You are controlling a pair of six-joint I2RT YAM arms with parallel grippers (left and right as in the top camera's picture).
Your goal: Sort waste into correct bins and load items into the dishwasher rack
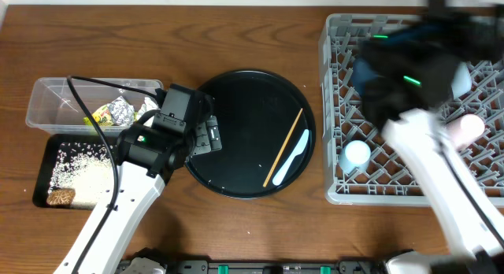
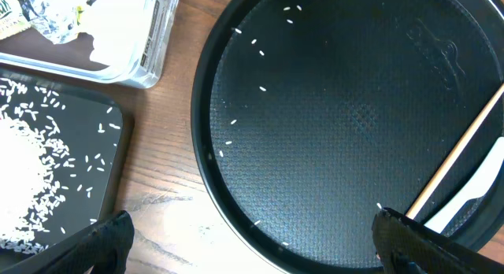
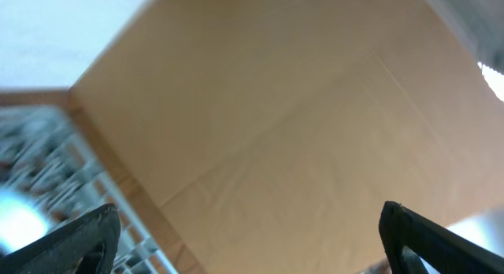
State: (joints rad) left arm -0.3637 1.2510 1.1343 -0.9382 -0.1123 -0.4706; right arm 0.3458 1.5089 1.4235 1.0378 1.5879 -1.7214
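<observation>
Left claw and right claw both wide, empty; chopstick at 3 o'clock on round tray could roll, nudging knife beside it.

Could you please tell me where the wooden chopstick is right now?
In the overhead view the chopstick lies slanted on the right part of the round black tray, just left of the white knife, with the grey rack further right.

**Waste binned, rack part-loaded**

Foil ball, wrapper and paper lie in the clear tub. Rice and a brown lump lie in the black tray. Chopstick and knife lie side by side on the round tray. Blue cup and pink cup sit in the rack.
</observation>
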